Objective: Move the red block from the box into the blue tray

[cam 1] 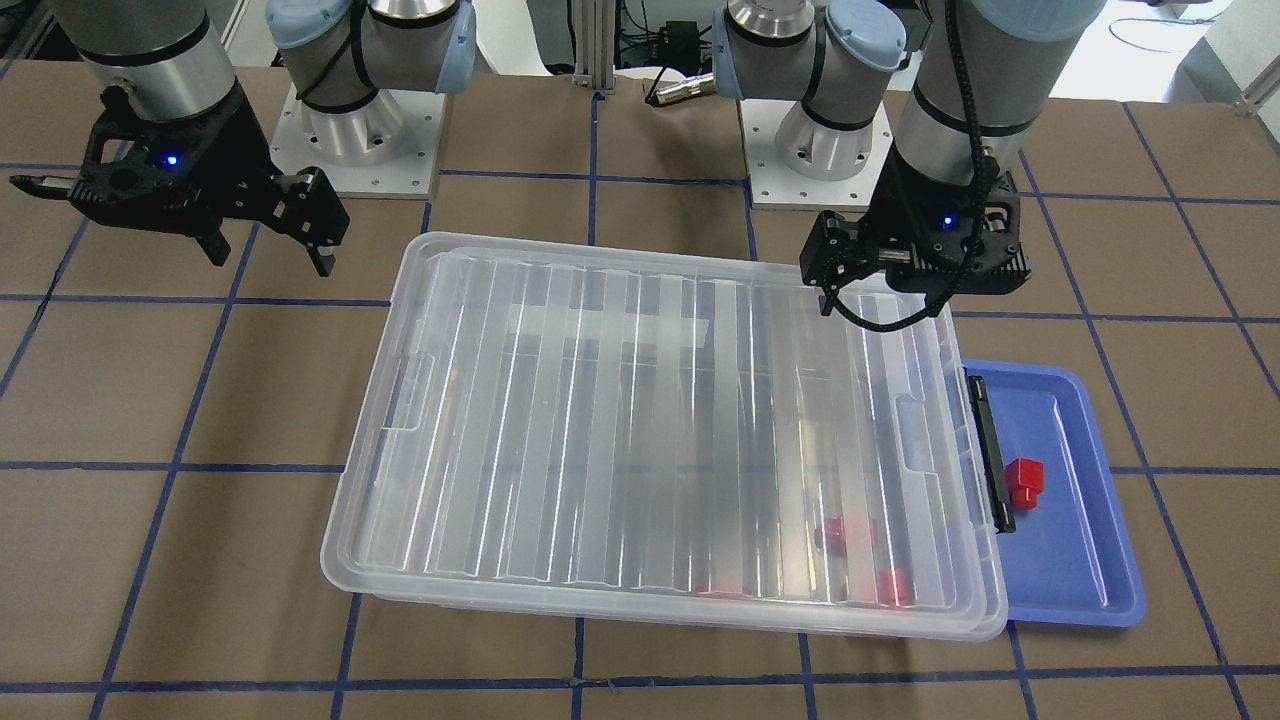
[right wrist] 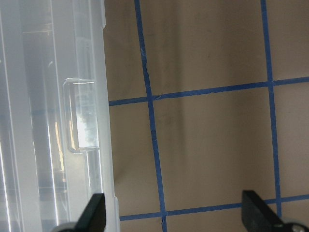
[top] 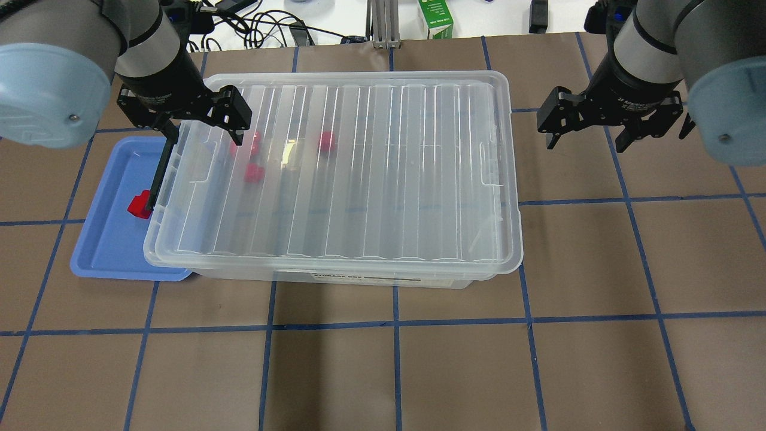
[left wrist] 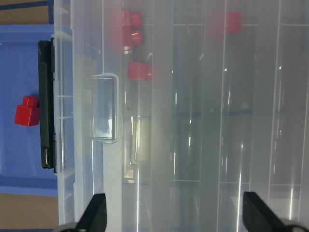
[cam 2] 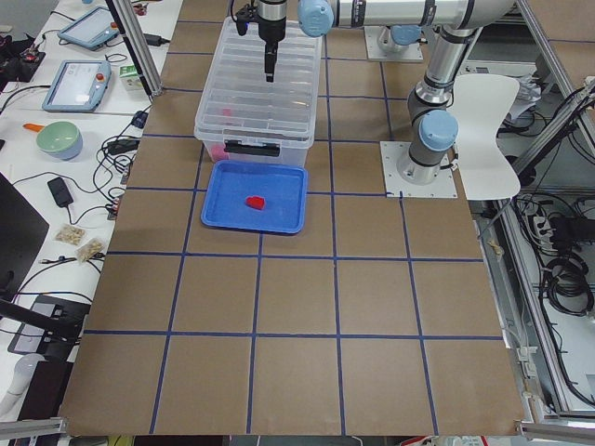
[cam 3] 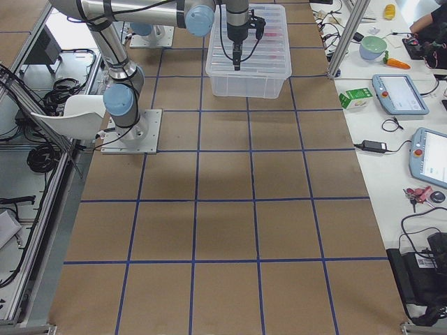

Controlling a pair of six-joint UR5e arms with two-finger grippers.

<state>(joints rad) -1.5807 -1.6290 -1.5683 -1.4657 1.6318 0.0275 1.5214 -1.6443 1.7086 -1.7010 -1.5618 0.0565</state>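
A: Where is our small bright-red plastic block (cam 1: 1024, 480)?

B: We see it lying in the shallow blue plastic tray (cam 1: 1080, 585), just beside the latch end of the large clear plastic box (cam 1: 660, 608). The tray sits against that end, with its edge under the box's rim. Three more red blocks (top: 255, 173) show blurred through the ribbed lid (cam 1: 620, 420), which is on the box.

A: And our tools?

B: The left tool (top: 203, 133) hangs over the box's latch end, jaws spread wide, with nothing in them. The right tool (top: 589, 140) hangs off the box's opposite end, over the brown counter (top: 419, 359). It is just as wide open and empty.

A: So the placing looks done to us.

B: We judge so. Both tools are already clear. We should keep the left tool this high when swinging it away, so no finger catches the lid or the black latch (cam 1: 990, 455) and jolts the tray. We cannot tell whether that latch is snapped.
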